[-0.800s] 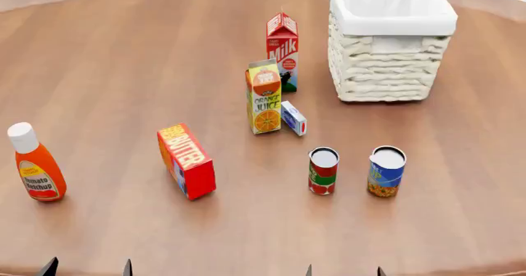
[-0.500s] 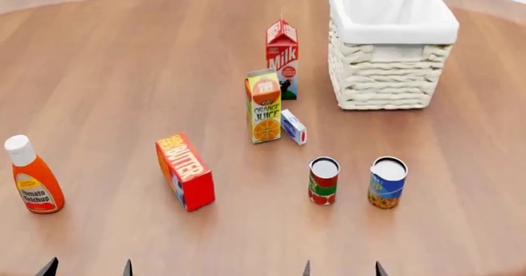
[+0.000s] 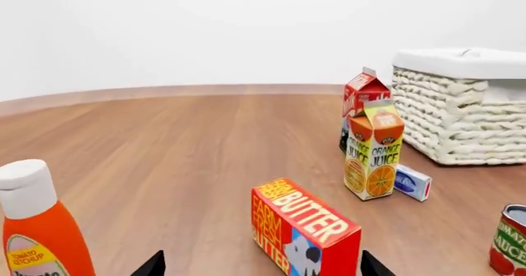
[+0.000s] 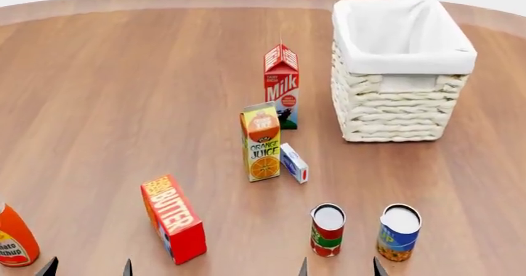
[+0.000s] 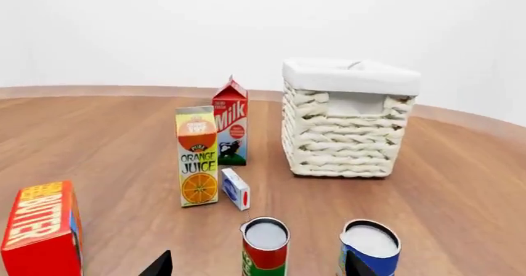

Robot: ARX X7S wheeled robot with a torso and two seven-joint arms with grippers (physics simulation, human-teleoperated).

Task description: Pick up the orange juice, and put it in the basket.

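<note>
Wicker basket [image 4: 395, 113] rough, cloth-lined; wood table [image 4: 123, 103] smooth.

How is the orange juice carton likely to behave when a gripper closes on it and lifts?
The orange juice is tall on a small base, so an off-centre nudge would probably tip it, perhaps onto the small blue-and-white box right beside it. Its flat sides should suit parallel fingers, though printed card may be somewhat slick. It looks like a rigid box; its weight can't be judged.

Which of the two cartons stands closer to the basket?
The red-and-white milk carton. It stands farther back on the table, nearer the basket, while the yellow orange juice sits in front of it, beside a small white box.
</note>
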